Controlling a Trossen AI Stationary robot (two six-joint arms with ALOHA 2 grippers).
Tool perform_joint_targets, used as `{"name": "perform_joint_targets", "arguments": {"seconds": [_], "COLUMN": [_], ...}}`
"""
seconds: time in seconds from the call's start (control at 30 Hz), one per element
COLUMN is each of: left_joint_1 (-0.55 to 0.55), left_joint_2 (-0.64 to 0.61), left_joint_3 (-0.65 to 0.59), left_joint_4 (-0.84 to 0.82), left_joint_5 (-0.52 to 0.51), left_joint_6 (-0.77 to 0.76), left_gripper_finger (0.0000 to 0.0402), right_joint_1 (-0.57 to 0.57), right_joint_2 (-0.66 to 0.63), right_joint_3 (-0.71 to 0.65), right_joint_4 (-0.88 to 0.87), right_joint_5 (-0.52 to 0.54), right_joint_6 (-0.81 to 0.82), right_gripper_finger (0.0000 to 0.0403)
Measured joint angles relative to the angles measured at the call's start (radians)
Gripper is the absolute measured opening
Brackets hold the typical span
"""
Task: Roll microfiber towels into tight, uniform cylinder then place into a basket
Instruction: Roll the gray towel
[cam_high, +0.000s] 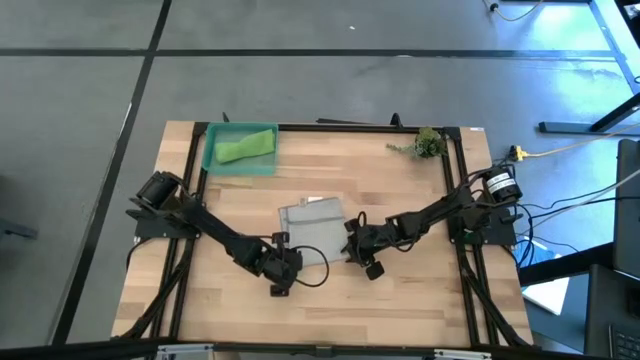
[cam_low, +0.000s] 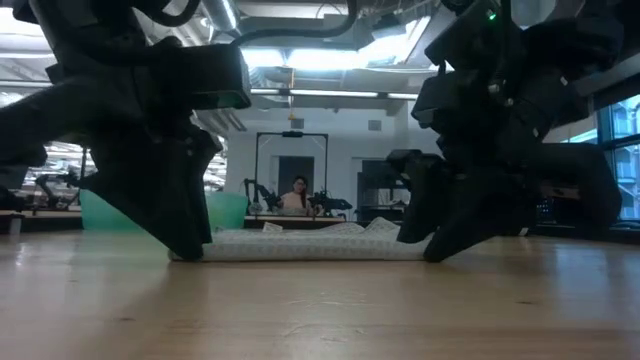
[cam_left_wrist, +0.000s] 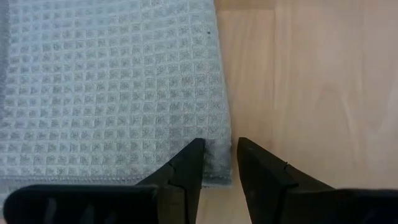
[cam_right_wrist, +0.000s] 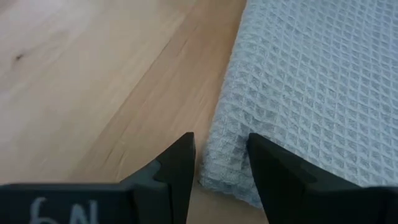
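Rolling of the grey towel (cam_high: 313, 222) had not begun: it lay flat mid-surface (cam_high: 400, 300), while the green towel (cam_high: 245, 147) already sat in the basket (cam_high: 213, 165). The left tool (cam_left_wrist: 219, 163) and right tool (cam_right_wrist: 221, 163) each straddled a near corner of the grey cloth. Next, both would probably need to lift that edge together and fold it evenly forward.

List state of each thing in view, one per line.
grey towel: flat on the table, not rolled
green towel: bunched in the basket
basket: upright, far left corner
left gripper: straddling a near corner of the grey towel
right gripper: straddling the other near corner
plant sprig: lying far right
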Motion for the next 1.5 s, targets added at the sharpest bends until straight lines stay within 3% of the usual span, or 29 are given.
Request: {"name": "perform_joint_targets", "arguments": {"seconds": [0.37,0.57,0.67,1.1,1.5], "left_joint_1": [0.0,0.001,0.001,0.062,0.186], "left_joint_2": [0.038,0.043,0.042,-0.011,-0.011], "left_joint_3": [0.005,0.005,0.007,0.128,0.242], "left_joint_4": [-0.023,-0.024,-0.027,-0.262,-0.353], "left_joint_5": [-0.022,-0.022,-0.017,0.01,0.008], "left_joint_6": [-0.015,-0.031,-0.031,-0.014,0.113], "left_gripper_finger": [0.0086,0.0019,0.0009,0.0002,0.0001], "right_joint_1": [-0.002,-0.002,-0.003,-0.003,-0.003], "right_joint_2": [0.001,0.002,0.002,0.003,0.003], "right_joint_3": [0.001,0.002,0.002,0.001,0.0], "right_joint_4": [-0.015,-0.029,-0.035,-0.041,-0.042], "right_joint_5": [0.01,0.057,0.067,0.055,0.052], "right_joint_6": [0.059,0.102,0.104,0.109,0.109], "right_gripper_finger": [0.0145,0.0065,0.0017,0.0009,0.0009]}}
